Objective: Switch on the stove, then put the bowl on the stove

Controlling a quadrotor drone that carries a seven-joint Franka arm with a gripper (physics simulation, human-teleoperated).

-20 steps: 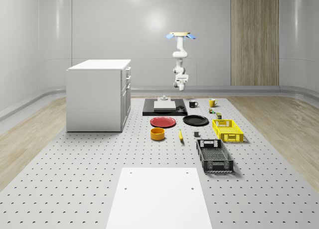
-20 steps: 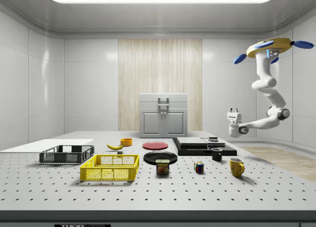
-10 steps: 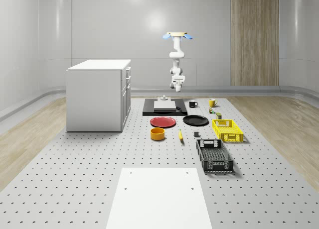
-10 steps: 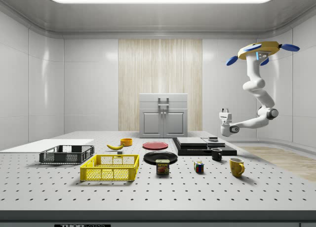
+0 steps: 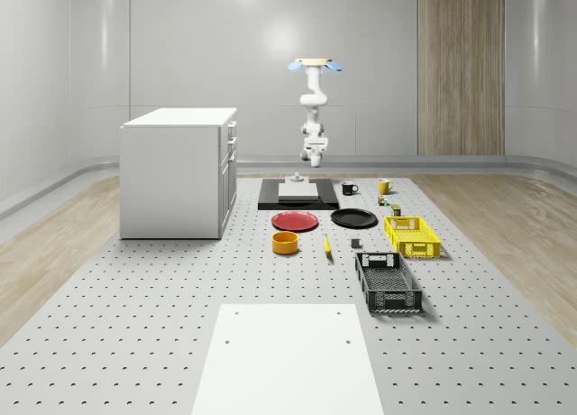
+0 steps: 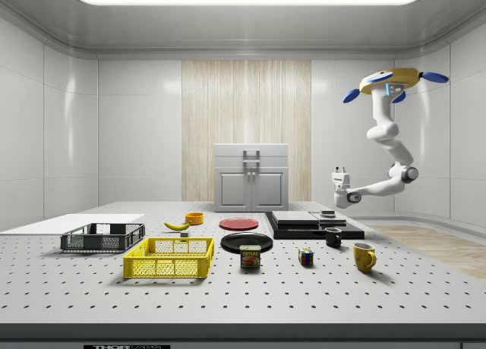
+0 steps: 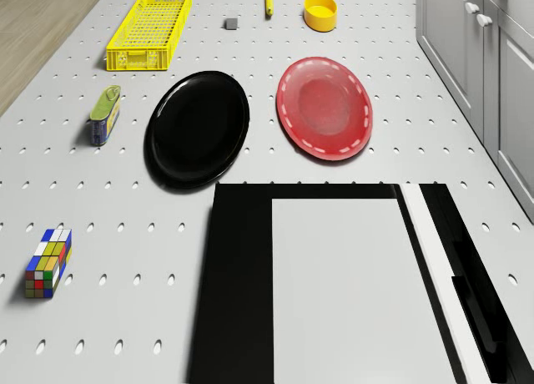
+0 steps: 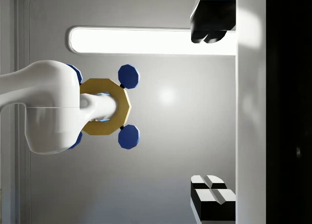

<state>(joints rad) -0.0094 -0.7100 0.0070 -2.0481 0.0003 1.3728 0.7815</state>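
Your gripper [image 6: 339, 169] is up in the air just past the stove's far end, tipped so it points at the ceiling. In the wrist view the gripper [image 8: 209, 112] is spread wide, with nothing between its fingers [image 8: 208, 27]. The arm bends back and up to the drone [image 6: 391, 80], which hovers high beyond that same far edge, not resting on anything.

Below you is the stove [image 5: 297, 201], a flat black slab with a pale plate on top. Its long side runs across the whole-scene view.

Now the bowl [image 5: 285, 243]: yellow, round, upright with its mouth facing up. It sits on the counter [image 5: 135, 289] well apart from the stove, on the near side. Look at what lies between them: the red plate [image 5: 296, 221], with the black plate [image 5: 353, 218] just beside it.

A banana [image 5: 326, 245] lies near the bowl, on the whole-scene view's right. A black mug [image 5: 348, 188] and a yellow mug [image 5: 384, 186] stand by the stove's right end. The white cabinet [image 5: 178, 171] stands on the stove's left.
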